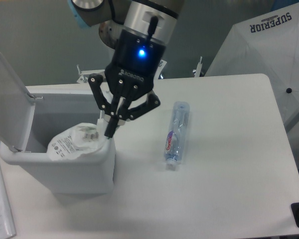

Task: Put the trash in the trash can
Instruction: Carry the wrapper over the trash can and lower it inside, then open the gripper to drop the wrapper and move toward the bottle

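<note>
The clear flat plastic pouch (76, 142) with small green-white print hangs over the open mouth of the white trash can (84, 172), near its front right corner. My gripper (109, 132) is shut on the pouch's right edge, just above the can's right rim. The can's lid (9, 101) stands open at the left. A slim clear bottle (176, 133) with a pink-and-blue label lies on the white table to the right of the can, apart from the gripper.
The arm's base column (124, 64) stands behind the can at the table's back edge. A white umbrella-like cover (269, 45) sits off the table's far right. A flat sheet (0, 209) lies at the left edge.
</note>
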You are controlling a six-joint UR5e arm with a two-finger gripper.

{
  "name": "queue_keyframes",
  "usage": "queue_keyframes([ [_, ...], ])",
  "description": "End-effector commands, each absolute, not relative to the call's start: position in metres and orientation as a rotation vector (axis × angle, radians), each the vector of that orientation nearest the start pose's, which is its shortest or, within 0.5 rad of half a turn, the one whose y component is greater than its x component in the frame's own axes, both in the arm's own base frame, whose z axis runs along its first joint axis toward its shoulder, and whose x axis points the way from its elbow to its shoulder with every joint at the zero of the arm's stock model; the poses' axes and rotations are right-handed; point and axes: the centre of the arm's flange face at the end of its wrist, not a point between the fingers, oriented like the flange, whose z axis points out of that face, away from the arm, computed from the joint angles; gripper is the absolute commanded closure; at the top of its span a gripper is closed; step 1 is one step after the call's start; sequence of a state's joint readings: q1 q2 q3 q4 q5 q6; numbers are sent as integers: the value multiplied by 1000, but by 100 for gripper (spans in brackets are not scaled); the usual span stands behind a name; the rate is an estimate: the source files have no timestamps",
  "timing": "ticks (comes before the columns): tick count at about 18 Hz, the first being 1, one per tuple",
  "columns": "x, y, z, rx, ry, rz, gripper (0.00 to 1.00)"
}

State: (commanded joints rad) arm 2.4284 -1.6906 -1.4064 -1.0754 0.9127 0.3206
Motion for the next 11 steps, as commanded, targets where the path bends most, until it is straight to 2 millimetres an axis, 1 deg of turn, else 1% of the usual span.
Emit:
queue_keyframes([
  [2,-291,519,577,-2317,-389,-315,100],
  [4,-289,516,571,-2326,-386,-318,100],
  [5,-284,517,570,-2330,-370,-319,100],
  [6,-281,517,566,-2339,-342,-315,93],
  [7,-280,516,563,-2347,-303,-301,83],
  [8,-277,513,566,-2348,-265,-281,74],
  [10,-274,510,563,-2354,-228,-269,42],
  [11,-272,509,563,-2353,-223,-267,21],
])
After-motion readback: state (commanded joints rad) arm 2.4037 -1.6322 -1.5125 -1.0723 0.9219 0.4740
